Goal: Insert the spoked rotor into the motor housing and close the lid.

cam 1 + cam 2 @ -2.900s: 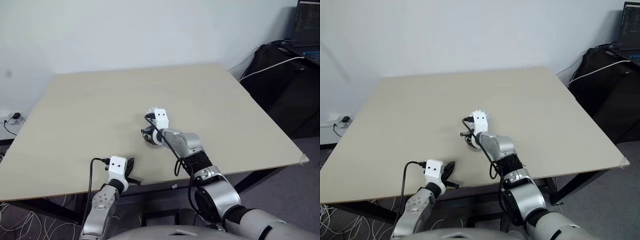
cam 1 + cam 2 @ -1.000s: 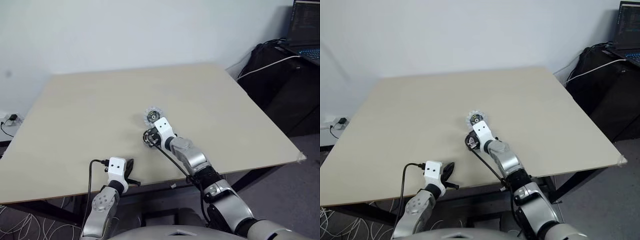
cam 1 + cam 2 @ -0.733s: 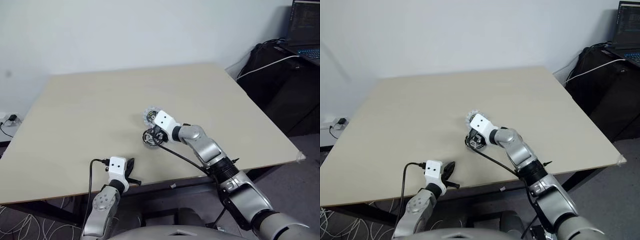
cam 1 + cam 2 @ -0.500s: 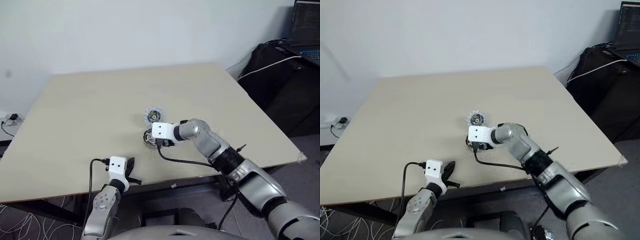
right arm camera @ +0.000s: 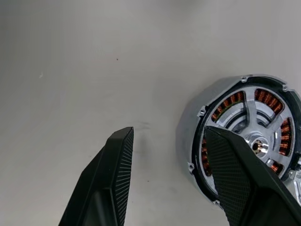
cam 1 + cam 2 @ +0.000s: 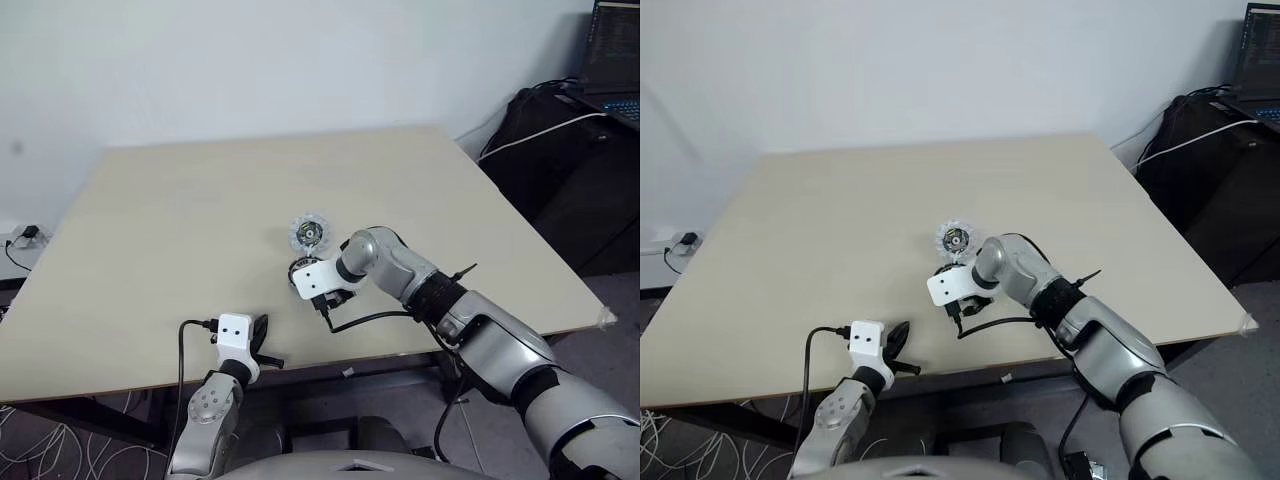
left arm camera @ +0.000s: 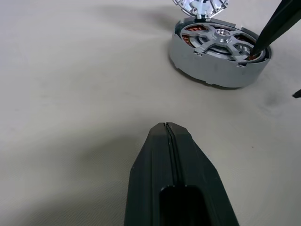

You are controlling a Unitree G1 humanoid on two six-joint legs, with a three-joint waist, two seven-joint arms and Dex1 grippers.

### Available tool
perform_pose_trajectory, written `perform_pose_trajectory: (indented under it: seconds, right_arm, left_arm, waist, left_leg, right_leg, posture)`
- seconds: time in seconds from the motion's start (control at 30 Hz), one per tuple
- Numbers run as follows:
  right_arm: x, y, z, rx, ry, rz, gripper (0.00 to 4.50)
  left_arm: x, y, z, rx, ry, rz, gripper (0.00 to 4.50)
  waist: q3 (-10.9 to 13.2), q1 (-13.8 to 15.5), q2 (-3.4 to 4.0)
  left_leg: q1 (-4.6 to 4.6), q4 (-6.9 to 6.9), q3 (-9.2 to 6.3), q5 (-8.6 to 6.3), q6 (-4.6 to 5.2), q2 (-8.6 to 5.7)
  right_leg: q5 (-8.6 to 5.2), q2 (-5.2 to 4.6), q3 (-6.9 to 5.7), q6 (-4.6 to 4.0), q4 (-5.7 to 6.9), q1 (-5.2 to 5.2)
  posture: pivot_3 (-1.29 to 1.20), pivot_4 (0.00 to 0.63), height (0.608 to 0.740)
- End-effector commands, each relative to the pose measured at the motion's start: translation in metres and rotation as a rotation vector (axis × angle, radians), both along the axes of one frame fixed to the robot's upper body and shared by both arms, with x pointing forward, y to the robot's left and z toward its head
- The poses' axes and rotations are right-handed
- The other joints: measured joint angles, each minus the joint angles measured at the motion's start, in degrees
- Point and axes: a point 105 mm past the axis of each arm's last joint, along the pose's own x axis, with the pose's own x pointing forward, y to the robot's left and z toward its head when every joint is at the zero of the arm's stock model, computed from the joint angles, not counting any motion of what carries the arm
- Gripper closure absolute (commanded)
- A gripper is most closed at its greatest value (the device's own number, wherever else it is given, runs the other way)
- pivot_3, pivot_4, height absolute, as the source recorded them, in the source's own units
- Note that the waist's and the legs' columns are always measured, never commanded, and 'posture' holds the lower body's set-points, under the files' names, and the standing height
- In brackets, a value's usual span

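Note:
The motor housing (image 5: 197, 141), a round grey shell with copper windings, rests on the table near its middle. Inside it lies the spoked rotor (image 5: 256, 145), with silver spokes and a small hub over the windings. My right gripper (image 5: 167, 132) points steeply down over it and is open and empty. One of its fingers (image 5: 230, 174) is above the housing's rim, the other above bare table. The lid (image 6: 309, 232), pale and scalloped with a dark centre, lies flat just beyond the housing (image 7: 218, 52). My left gripper (image 7: 167, 136) is shut and empty, low near the table's front edge, pointing toward the housing.
The pale wooden table (image 6: 180, 210) has bare surface on all sides of the parts. Its front edge (image 6: 120, 385) runs just behind my left gripper. A black bag and a laptop (image 6: 610, 60) stand off the table to the far right.
My right elbow has swung out to the right and the wrist has rolled, so the gripper now points down over the housing. Lid, housing and left gripper have stayed put.

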Motion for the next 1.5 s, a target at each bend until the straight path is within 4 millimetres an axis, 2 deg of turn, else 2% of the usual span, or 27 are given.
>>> perform_pose_trajectory:
  seconds: [0.03,0.3,0.6,0.87,1.1,1.27,1.33,1.5]
  right_arm:
    - [0.010,0.001,0.010,-0.007,-0.032,0.001,1.93]
    - [0.018,-0.006,0.008,-0.038,-0.034,-0.024,1.93]
    - [0.023,-0.003,0.005,-0.049,-0.034,-0.043,1.93]
    - [0.025,0.002,0.002,-0.038,-0.049,-0.050,4.42]
    - [0.026,0.002,0.002,0.018,-0.051,-0.089,4.43]
    - [0.026,0.010,0.019,0.255,0.026,-0.284,4.43]
    - [0.022,0.005,0.026,0.306,0.063,-0.348,4.43]
    - [-0.004,-0.028,0.040,0.358,0.187,-0.537,4.43]
  left_arm:
    - [0.005,-0.001,0.011,-0.009,-0.052,0.009,4.50]
    - [0.004,-0.001,0.011,-0.012,-0.054,0.015,4.50]
    - [0.005,-0.001,0.011,-0.016,-0.056,0.021,4.50]
    - [0.005,0.000,0.011,-0.015,-0.058,0.032,4.50]
    - [0.005,0.000,0.011,-0.017,-0.058,0.032,4.50]
    - [0.005,-0.001,0.011,-0.021,-0.058,0.028,4.50]
    - [0.005,-0.002,0.010,-0.025,-0.056,0.029,4.50]
    - [0.006,-0.005,0.009,-0.036,-0.049,0.013,4.50]
  waist:
    - [0.0,0.0,0.00]
    - [0.0,0.0,0.01]
    - [0.0,-0.1,0.02]
    - [0.0,-0.1,0.04]
    - [0.0,-0.3,0.04]
    - [0.0,-0.3,0.03]
    - [0.0,-0.1,0.03]
    - [0.0,0.9,0.02]
  left_leg:
    - [0.00,0.00,0.00,-0.01,-0.02,0.00]
    - [0.00,0.00,0.00,-0.03,-0.08,0.00]
    - [0.00,-0.01,0.00,-0.03,-0.09,-0.01]
    - [0.03,-0.03,-0.01,-0.02,-0.11,-0.01]
    - [0.08,0.00,-0.01,0.03,-0.26,0.00]
    - [0.14,0.01,-0.01,0.05,-0.25,0.01]
    - [0.10,0.01,-0.01,0.10,-0.16,0.01]
    - [-0.14,0.03,-0.10,0.09,-0.10,-0.06]
  right_leg:
    - [0.00,0.00,0.00,0.00,0.00,0.00]
    - [0.02,0.01,0.00,-0.04,0.03,-0.02]
    - [0.07,0.01,0.00,-0.09,0.05,-0.04]
    - [0.07,0.02,0.00,-0.09,0.08,-0.04]
    - [0.07,0.03,0.01,-0.14,0.18,-0.03]
    - [0.06,0.05,0.03,-0.15,0.27,0.00]
    - [0.07,0.04,0.04,-0.14,0.31,-0.06]
    - [0.06,-0.02,-0.01,-0.14,0.31,-0.26]
  posture:
    - [0.00,0.000,0.740]
    - [0.00,0.000,0.740]
    - [0.00,0.000,0.740]
    - [0.00,0.000,0.740]
    - [0.00,0.000,0.740]
    - [0.00,0.000,0.740]
    - [0.00,0.000,0.740]
    - [0.00,0.000,0.740]
